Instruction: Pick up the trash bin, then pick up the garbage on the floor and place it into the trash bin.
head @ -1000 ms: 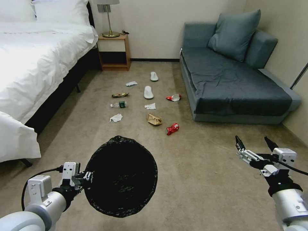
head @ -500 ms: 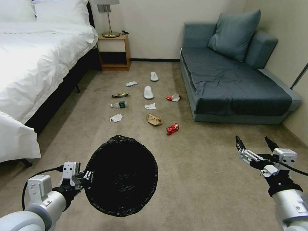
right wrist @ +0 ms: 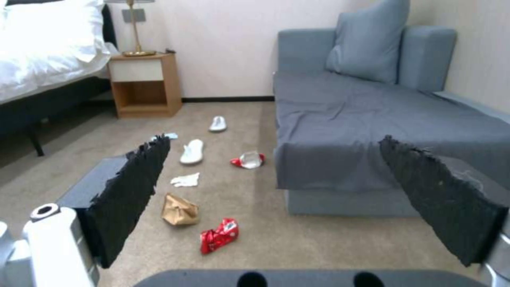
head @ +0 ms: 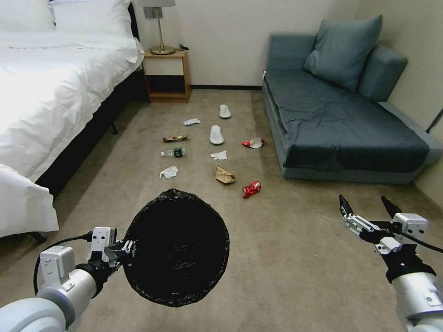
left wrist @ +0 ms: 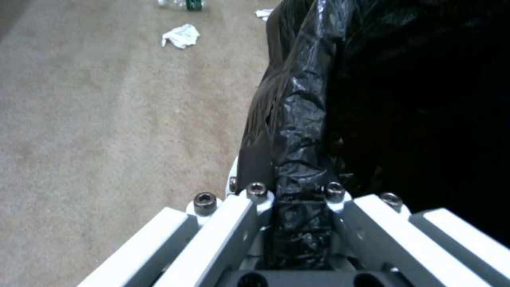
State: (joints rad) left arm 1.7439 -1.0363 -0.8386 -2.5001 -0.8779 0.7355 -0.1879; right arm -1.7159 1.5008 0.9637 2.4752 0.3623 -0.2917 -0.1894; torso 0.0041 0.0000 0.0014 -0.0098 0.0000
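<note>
The left hand [head: 121, 249] is clamped on the rim of the trash bin [head: 177, 249], carrying it clear of the floor. The right hand [head: 366, 206] hangs wide open and empty. The garbage [head: 224, 174] lies well ahead of both hands. Best to hold the bin's mouth level on approach; its dark liner shows nothing inside.
</note>
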